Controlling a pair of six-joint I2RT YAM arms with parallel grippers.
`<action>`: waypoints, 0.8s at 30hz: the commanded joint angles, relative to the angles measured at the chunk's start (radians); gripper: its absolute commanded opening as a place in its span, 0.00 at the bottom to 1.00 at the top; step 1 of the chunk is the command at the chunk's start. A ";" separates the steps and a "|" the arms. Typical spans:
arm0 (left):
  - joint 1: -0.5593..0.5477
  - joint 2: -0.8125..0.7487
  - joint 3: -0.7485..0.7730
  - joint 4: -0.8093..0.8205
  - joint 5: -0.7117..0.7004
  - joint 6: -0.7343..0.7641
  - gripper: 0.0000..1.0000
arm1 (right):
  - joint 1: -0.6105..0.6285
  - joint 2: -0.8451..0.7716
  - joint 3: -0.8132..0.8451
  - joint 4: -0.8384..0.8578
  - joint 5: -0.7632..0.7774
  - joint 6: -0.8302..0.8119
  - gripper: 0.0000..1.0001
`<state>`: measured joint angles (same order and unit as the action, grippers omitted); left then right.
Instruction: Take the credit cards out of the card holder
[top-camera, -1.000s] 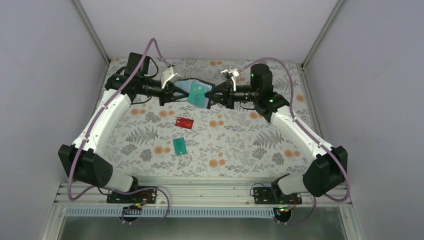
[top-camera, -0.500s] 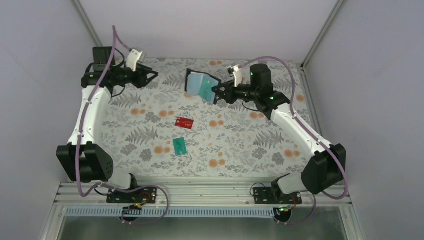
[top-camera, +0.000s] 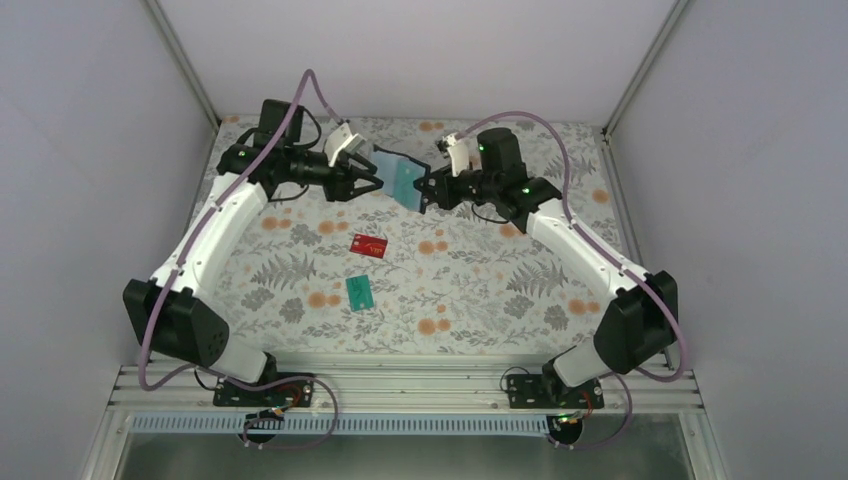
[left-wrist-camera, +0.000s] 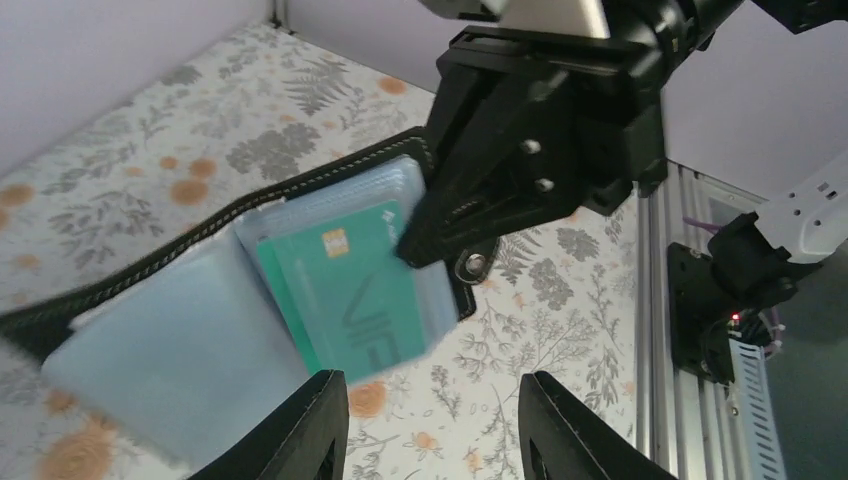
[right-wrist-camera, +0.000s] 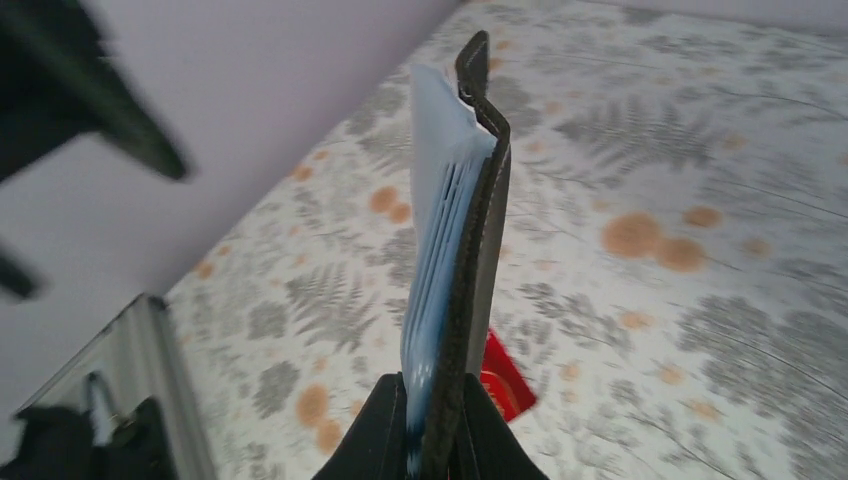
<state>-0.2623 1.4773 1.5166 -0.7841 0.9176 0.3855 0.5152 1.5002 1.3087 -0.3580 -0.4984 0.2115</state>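
2 arms meet above the far half of your table (top-camera: 500, 290). On the left, your left gripper (left-wrist-camera: 432, 380) has its jaws spread wide, and the lower end of a teal card (left-wrist-camera: 345, 300) hangs just above the gap between them; you cannot tell from these views whether it touches either finger. That card sits in a clear sleeve of the card holder (top-camera: 398, 176), which is held open in the air. To the right, your right gripper (right-wrist-camera: 432, 430) pinches the holder's black edge, and the wrist view shows the cover and sleeves edge-on between its fingers. Below, nearer the arm bases, a red card (top-camera: 369, 245) and a second teal card (top-camera: 360, 291) lie flat on the table, apart from each other.
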 joint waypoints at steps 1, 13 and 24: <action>-0.003 0.043 -0.013 -0.042 0.043 0.049 0.44 | 0.010 -0.045 -0.027 0.109 -0.280 -0.124 0.04; -0.044 -0.010 -0.074 -0.043 0.063 0.109 0.40 | 0.010 -0.087 -0.076 0.211 -0.577 -0.214 0.04; -0.051 -0.015 -0.013 -0.167 0.256 0.203 0.03 | 0.011 -0.109 -0.089 0.247 -0.559 -0.208 0.04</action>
<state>-0.2916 1.4807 1.4651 -0.8974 1.0359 0.5129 0.5068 1.4212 1.2144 -0.2123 -0.9928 0.0135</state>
